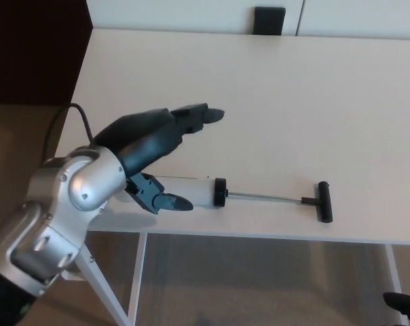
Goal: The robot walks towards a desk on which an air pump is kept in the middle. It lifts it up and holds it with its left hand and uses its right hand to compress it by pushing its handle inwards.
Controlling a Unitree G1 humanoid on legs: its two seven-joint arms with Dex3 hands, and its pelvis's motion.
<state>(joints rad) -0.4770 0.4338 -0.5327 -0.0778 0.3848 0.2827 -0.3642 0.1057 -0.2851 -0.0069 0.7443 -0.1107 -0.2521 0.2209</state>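
light: bright, even, warm cast over the pale desk (313,88) | shadows: soft, faint beneath the left hand (157,142) and along the air pump (225,195) | glare: mild sheen on the silver forearm, lower left | dark: upper left corner | focus: generally soft, low detail

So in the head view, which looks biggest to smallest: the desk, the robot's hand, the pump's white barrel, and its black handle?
1. Desk, easily the largest.
2. Left hand, though it sits nearer the camera, which inflates it.
3. White barrel, partly hidden behind the hand, so its rank is unsure.
4. Black handle, smallest.
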